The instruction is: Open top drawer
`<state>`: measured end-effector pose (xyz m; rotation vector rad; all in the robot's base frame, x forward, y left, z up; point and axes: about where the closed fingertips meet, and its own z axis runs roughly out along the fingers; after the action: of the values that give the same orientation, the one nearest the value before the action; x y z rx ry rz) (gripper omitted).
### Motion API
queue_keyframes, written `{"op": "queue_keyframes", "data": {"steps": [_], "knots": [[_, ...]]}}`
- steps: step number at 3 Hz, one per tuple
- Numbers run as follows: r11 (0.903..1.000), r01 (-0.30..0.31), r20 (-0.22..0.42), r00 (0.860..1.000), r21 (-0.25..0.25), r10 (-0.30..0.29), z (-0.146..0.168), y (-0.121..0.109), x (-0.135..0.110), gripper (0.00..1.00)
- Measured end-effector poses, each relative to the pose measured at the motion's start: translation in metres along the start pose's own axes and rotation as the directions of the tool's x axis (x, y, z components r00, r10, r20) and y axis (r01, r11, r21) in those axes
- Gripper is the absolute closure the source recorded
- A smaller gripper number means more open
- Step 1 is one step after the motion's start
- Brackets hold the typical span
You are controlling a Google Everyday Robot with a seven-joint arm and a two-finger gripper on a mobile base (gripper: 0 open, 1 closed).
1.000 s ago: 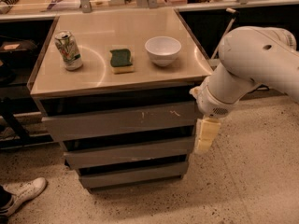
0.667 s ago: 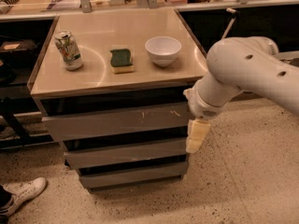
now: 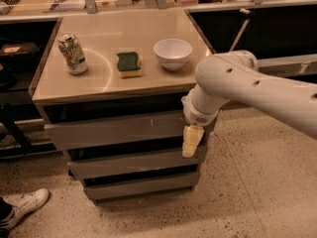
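The white robot arm (image 3: 247,86) has swung further left than a second ago, and its pale yellow gripper (image 3: 190,148) now hangs pointing downward in front of the right end of the grey cabinet. It was clear of the cabinet's right side before. The gripper overlaps the lower right corner of the top drawer (image 3: 116,129), a wide flat grey handleless panel with small pale scratches. Its tip reaches the dark gap above the middle grey drawer (image 3: 133,161). The gripper is spread wide open; whether it touches the panel cannot be told.

The top drawer sits just under the beige tabletop (image 3: 99,86) and looks unmoved. The bottom grey drawer (image 3: 138,185) is likewise as before. On the tabletop, the dented drink can (image 3: 72,53), the green-and-yellow sponge (image 3: 129,64) and the white bowl (image 3: 172,52) keep their places in a row.
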<state>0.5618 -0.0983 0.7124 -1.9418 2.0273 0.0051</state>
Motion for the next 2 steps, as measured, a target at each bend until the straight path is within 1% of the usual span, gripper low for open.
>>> {"op": "queue_keyframes", "data": {"steps": [2], "knots": [[0.9993, 0.036, -0.025, 0.999, -0.011, -0.036, 0.041, -0.027, -0.001, 0.00]]}}
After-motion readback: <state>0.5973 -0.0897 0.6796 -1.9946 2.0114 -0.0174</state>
